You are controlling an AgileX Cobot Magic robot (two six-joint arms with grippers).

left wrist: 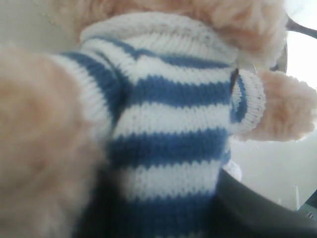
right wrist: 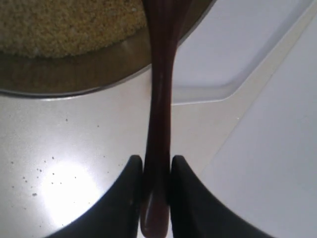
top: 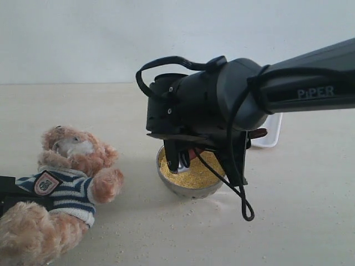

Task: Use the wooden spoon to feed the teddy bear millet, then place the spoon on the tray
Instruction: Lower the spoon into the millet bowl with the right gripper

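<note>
The teddy bear (top: 66, 183) lies on its back at the left of the table, its striped shirt (left wrist: 168, 114) filling the left wrist view. My left gripper (left wrist: 163, 208) is shut on its torso; only a black edge shows in the exterior view. My right gripper (right wrist: 157, 161) is shut on the wooden spoon's handle (right wrist: 161, 99) and hangs over the steel bowl (top: 186, 191) of millet (top: 191, 174). The spoon's handle end (top: 258, 133) juts out towards the tray (top: 272, 136). Its small bowl is hidden, so I cannot tell whether it touches the millet (right wrist: 64, 25).
Loose millet specks (top: 183, 213) lie on the beige table in front of the bowl. The white tray (right wrist: 223, 49) sits just behind and right of the bowl's rim (right wrist: 99, 87). The right arm (top: 310, 83) stretches in from the right edge.
</note>
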